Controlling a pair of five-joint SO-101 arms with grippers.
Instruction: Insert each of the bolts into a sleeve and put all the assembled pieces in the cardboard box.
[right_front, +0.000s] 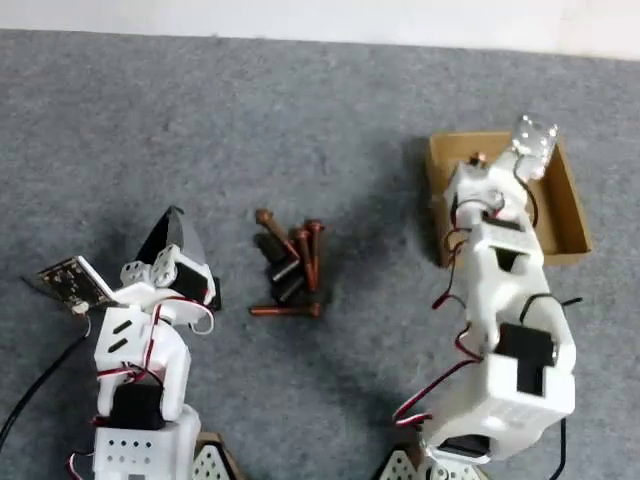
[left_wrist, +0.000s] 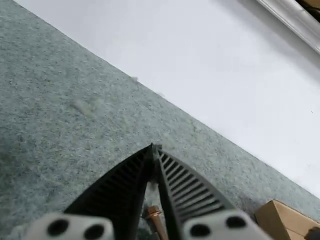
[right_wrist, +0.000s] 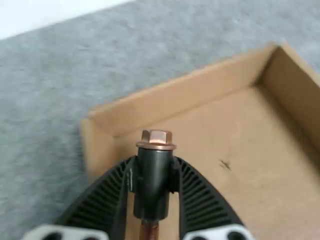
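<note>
The right gripper (right_wrist: 152, 165) holds a done piece: a black sleeve (right_wrist: 151, 187) w/ a copper bolt (right_wrist: 156, 138) poked through it. The jaws are narrow and press the sleeve from both sides, up near its top end. The bolt head sits on top of the sleeve & a bit of the bolt's tail sticks out below. The piece stands upright over the left part of the cardboard box (right_wrist: 240, 145). I can't tell if it touches the box floor.

The left gripper (left_wrist: 155, 148) is at the near left of the grey mat (right_front: 150, 120), well apart from the box. Its tips are pressed together. A copper bit shows in the gap lower down; can't tell if it's pinched or just lies behind.

The pile (right_front: 290, 268) of loose bolts and sleeves lies in the middle, btw. the two arms.

How it handles, I think: the piece looks small, light & hard, w/ a metal bolt and a plastic-looking sleeve. It won't squash or break, so a firm squeeze is OK. But the bolt is smooth & may sit loose in the sleeve. If the piece tips head down, the bolt could slide out. Best hold is on the sleeve's round sides, in the middle or up by the head, kept upright. The loose bolts are thin & round, so they may roll. Grab them across the shaft, near the head.
</note>
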